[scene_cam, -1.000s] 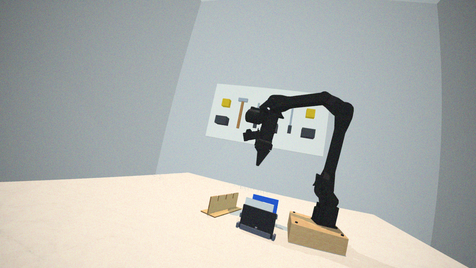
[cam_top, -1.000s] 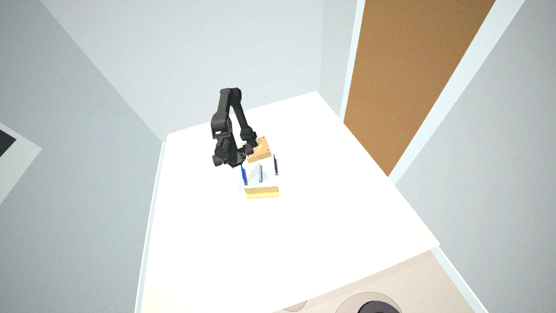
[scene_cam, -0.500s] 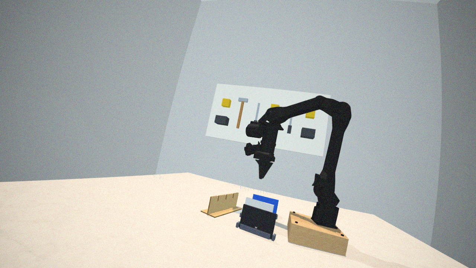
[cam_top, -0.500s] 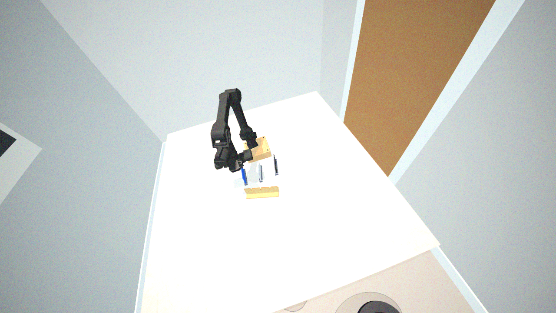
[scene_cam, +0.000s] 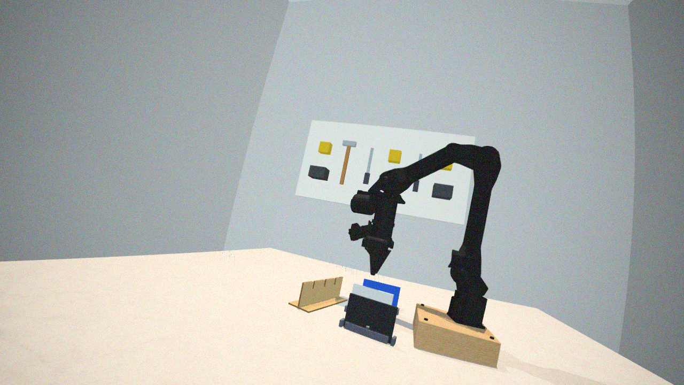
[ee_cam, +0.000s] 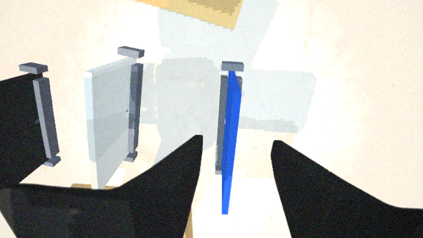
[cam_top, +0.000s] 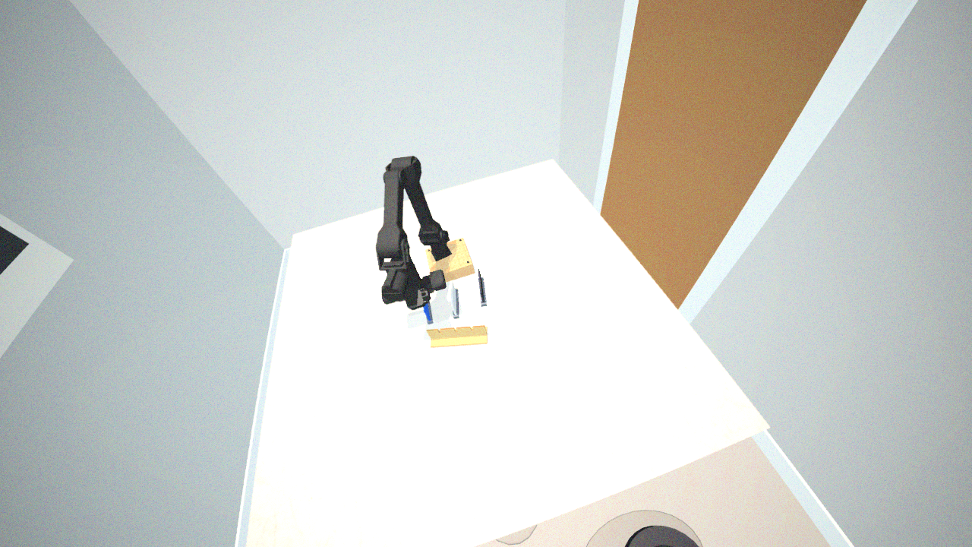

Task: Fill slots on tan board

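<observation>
- The tan board [cam_top: 459,337] [scene_cam: 321,290] [ee_cam: 211,13] stands upright on a flat foot of the same color, on the counter [cam_top: 544,381] [scene_cam: 143,325] [ee_cam: 363,99]. Its top edge is cut by three narrow slots, all unfilled (they read most clearly from the exterior).
- The blue board [cam_top: 427,312] [scene_cam: 389,289] [ee_cam: 231,132] is a thin, flat panel of strong, even blue, upright in its dark gray holder [cam_top: 429,321] [ee_cam: 232,66]. From the wrist it appears nearly edge-on, a slim stripe.
- The pale board [cam_top: 456,299] [scene_cam: 368,293] [ee_cam: 109,116] is whitish blue, with a lighter edge and soft shading across its face. It stands in its own holder, between the other two colored ones.
- The black board [cam_top: 481,286] [scene_cam: 370,316] [ee_cam: 20,132] is a plain dark rectangle, also upright in a holder; a tiny light spot shows low on its face from the exterior.
- The notches are narrow and empty.
- The hand [cam_top: 420,299] [scene_cam: 373,274] [ee_cam: 237,145] is released, gripping nothing. It points down above the blue board, which appears between its parted fingers from the wrist (the tips look clear of it on both sides).
</observation>
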{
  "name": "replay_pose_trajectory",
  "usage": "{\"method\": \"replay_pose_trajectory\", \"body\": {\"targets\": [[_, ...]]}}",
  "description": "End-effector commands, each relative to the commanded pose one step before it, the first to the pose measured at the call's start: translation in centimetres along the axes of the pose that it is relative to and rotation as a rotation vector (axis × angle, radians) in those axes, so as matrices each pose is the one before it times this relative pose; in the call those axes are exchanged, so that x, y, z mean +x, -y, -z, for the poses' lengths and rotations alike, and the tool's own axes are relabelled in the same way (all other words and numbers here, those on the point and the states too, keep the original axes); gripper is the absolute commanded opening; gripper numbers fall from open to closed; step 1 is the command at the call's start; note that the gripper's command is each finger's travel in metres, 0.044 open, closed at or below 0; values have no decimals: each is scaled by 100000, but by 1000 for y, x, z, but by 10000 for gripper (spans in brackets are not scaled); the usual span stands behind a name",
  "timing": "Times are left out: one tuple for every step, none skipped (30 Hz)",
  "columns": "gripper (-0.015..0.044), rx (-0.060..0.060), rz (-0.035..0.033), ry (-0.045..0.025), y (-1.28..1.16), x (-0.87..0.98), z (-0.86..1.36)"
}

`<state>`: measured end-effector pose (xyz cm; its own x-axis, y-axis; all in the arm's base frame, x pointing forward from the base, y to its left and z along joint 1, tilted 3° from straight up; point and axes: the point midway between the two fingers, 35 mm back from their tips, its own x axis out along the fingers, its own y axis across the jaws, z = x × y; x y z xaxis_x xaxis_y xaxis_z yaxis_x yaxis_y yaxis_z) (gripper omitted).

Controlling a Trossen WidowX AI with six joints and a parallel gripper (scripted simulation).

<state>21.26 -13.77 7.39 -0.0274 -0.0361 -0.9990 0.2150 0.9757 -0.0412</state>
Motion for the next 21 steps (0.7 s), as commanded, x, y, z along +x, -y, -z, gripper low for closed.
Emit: {"method": "replay_pose_trajectory", "body": {"targets": [[185,-490,-630,-363,-70,564,-5],[185,0,0,-1,0,129,0],[185,0,0,-1,0,129,1],[185,0,0,-1,0,129,2],[185,0,0,-1,0,129,1],[185,0,0,-1,1,129,-1],[185,0,0,-1,1,129,0],[185,0,0,-1,1,135,-1],[185,0,0,-1,1,136,0],[185,0,0,-1,0,135,0],[185,0,0,-1,0,135,1],[185,0,0,-1,0,135,2],[185,0,0,-1,0,135,0],[185,0,0,-1,1,135,-1],[185,0,0,-1,0,135,0],[185,0,0,-1,0,135,1],[185,0,0,-1,0,135,2],[185,0,0,-1,1,144,-1],[185,0,0,-1,1,145,0],[185,0,0,-1,0,145,1],[185,0,0,-1,0,145,2]]}}
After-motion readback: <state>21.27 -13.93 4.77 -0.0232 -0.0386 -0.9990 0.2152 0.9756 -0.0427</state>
